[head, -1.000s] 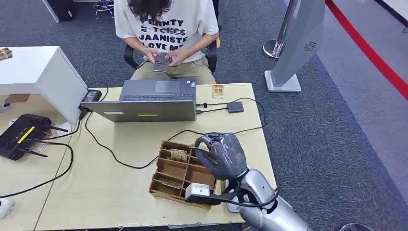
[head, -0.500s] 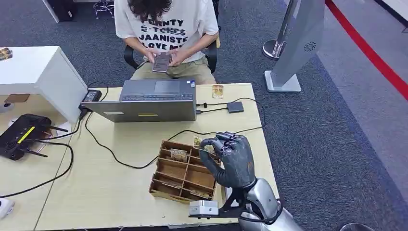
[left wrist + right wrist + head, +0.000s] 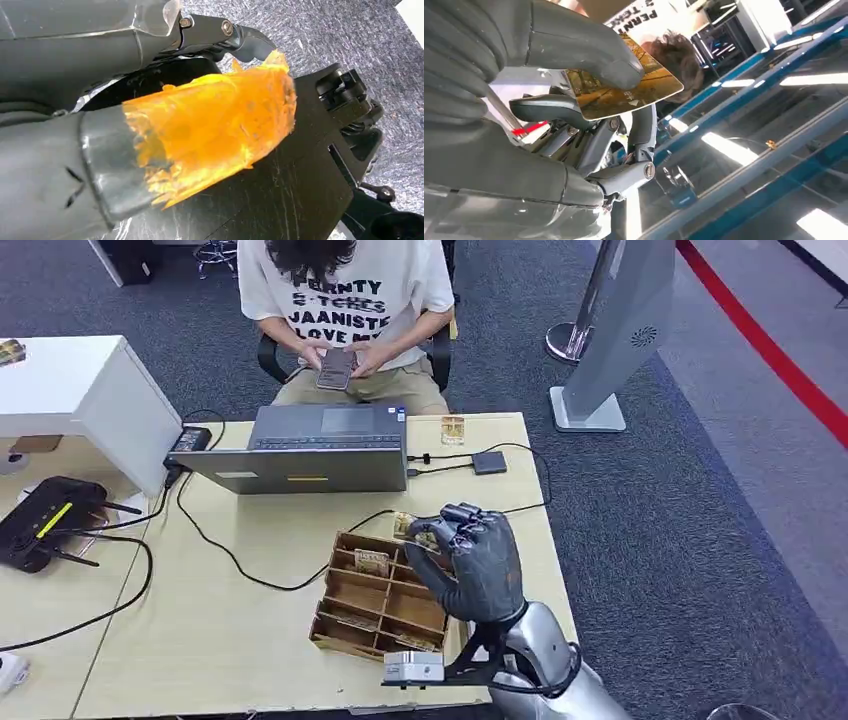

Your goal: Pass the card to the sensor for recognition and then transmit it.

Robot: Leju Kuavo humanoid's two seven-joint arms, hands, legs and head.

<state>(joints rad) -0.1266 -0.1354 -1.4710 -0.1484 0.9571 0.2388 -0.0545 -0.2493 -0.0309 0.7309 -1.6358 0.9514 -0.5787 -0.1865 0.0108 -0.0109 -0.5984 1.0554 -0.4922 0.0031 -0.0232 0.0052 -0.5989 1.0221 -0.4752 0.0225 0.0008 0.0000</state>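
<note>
My right hand (image 3: pixel 470 562) hovers over the right side of the wooden organiser box (image 3: pixel 352 618). It pinches a gold-brown card (image 3: pixel 404 526) between thumb and finger. Up close, the card (image 3: pixel 624 92) sticks out past the thumb of that hand (image 3: pixel 524 75). The small dark square sensor (image 3: pixel 489 462) lies on the table beyond the hand, wired to the laptop (image 3: pixel 310 455). My left hand (image 3: pixel 150 145) hangs beside my body; its thumb is wrapped in orange tape and it holds nothing.
Another card (image 3: pixel 371 561) stands in a box compartment, and one more (image 3: pixel 452 429) lies at the table's far edge. A person sits behind the laptop holding a phone (image 3: pixel 335 370). Cables cross the table (image 3: pixel 230 640); a black router (image 3: pixel 45 520) sits at the left.
My right hand has lifted out of the box with the card in its fingertips and shifted slightly toward the far side. The person and the things on the table are unchanged.
</note>
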